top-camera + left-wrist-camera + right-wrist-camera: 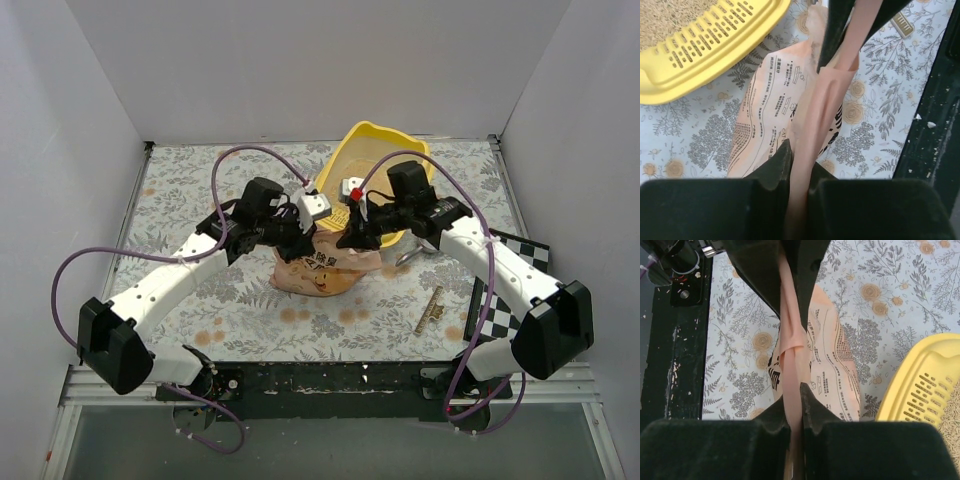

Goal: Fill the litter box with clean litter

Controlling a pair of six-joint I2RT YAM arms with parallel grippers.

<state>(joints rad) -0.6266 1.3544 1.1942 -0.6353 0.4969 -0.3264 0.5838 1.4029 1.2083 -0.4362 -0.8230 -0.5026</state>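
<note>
Both clamped on the pinched upper fold of the peach-pink litter bag (pixel 318 272): left gripper (pixel 305 238) from the left, right gripper (pixel 352 238) from the right, fingertips near each other. Just behind the bag, the yellow litter box (pixel 372 150), its back rim close to the rear of the white walls (pixel 300 60). Open floral tabletop (pixel 190 180) out to the left and at the front. Seen from the wrists and from above: clean litter (pixel 670 17) lying inside the box, behind its slotted lip (pixel 705 40).
</note>
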